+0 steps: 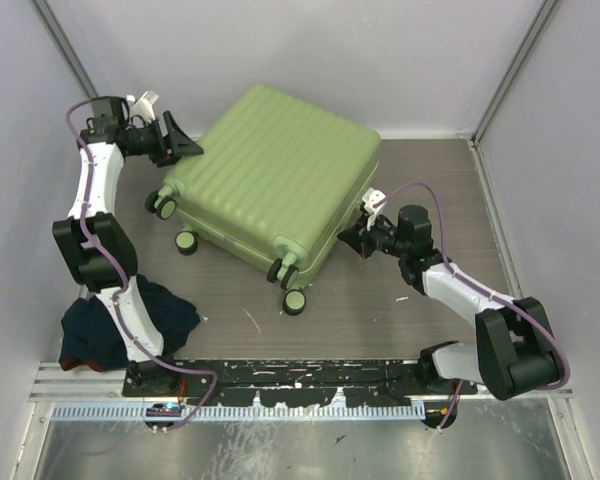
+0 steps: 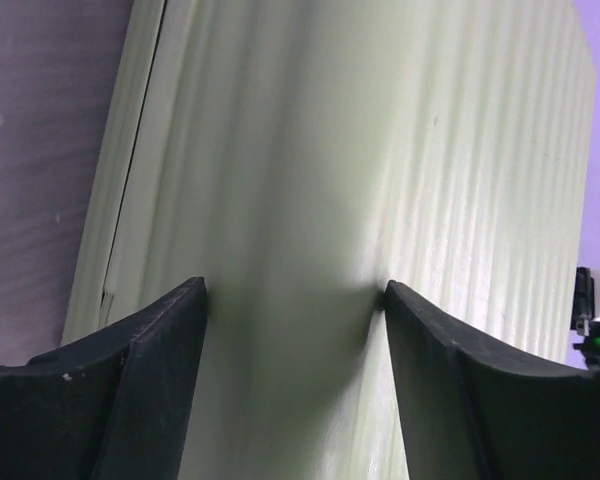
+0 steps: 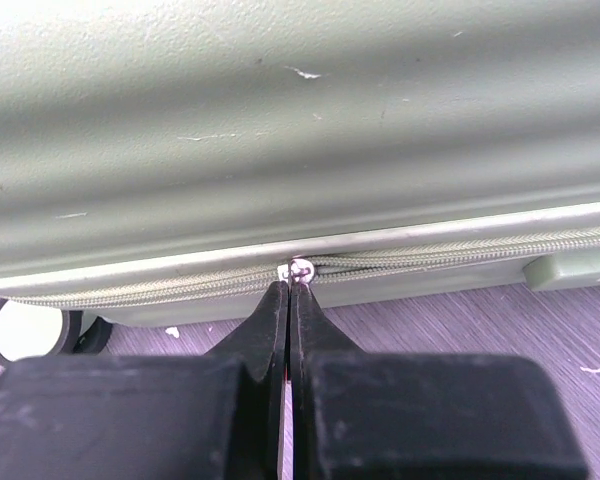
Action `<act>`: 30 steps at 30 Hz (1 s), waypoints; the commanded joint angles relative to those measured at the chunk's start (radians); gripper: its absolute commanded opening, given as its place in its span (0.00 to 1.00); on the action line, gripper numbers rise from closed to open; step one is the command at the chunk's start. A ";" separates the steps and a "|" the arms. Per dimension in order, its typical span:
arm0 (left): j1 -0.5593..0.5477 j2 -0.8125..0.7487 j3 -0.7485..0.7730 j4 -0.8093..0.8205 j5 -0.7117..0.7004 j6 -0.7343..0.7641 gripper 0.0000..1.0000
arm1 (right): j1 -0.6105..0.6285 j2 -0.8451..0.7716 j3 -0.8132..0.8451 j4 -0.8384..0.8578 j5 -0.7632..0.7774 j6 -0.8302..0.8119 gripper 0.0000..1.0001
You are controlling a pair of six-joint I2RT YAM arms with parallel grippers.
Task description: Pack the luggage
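The luggage [image 1: 275,180], a light-green ribbed hard-shell suitcase, lies flat and closed in the middle of the table. My left gripper [image 1: 180,145] is at its far left corner. In the left wrist view it [image 2: 292,290] is open, its two black fingertips [image 2: 185,310] straddling the rounded shell [image 2: 310,150] and touching it. At the suitcase's right side my right gripper [image 1: 358,236] is shut on the small silver zipper pull [image 3: 300,268] of the zipper line [image 3: 460,252] that runs along the seam.
A heap of dark clothes [image 1: 170,315] lies at the near left beside the left arm's base. The suitcase's black wheels [image 1: 294,302] point toward the near left. Grey walls close in the table on three sides. A green lock tab [image 3: 570,268] sits right of the zipper.
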 commanded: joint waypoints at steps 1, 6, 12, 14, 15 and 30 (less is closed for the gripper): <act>-0.206 0.089 0.117 0.020 0.170 0.015 0.63 | 0.016 -0.091 -0.022 0.036 -0.049 -0.012 0.01; -0.375 0.233 0.306 -0.085 0.157 0.118 0.48 | 0.016 -0.161 -0.068 0.005 -0.040 -0.015 0.01; -0.382 0.310 0.546 -0.185 -0.105 0.187 0.61 | 0.019 -0.221 -0.116 0.005 -0.009 0.037 0.01; -0.352 0.257 0.559 -0.191 -0.237 0.208 0.72 | 0.027 -0.209 -0.124 0.035 0.009 0.068 0.01; -0.339 0.221 0.548 -0.191 -0.282 0.220 0.78 | 0.036 -0.198 -0.125 0.050 0.019 0.076 0.00; -0.288 -0.483 -0.159 -0.485 -0.237 0.508 1.00 | 0.233 0.035 0.028 0.208 0.191 0.158 0.01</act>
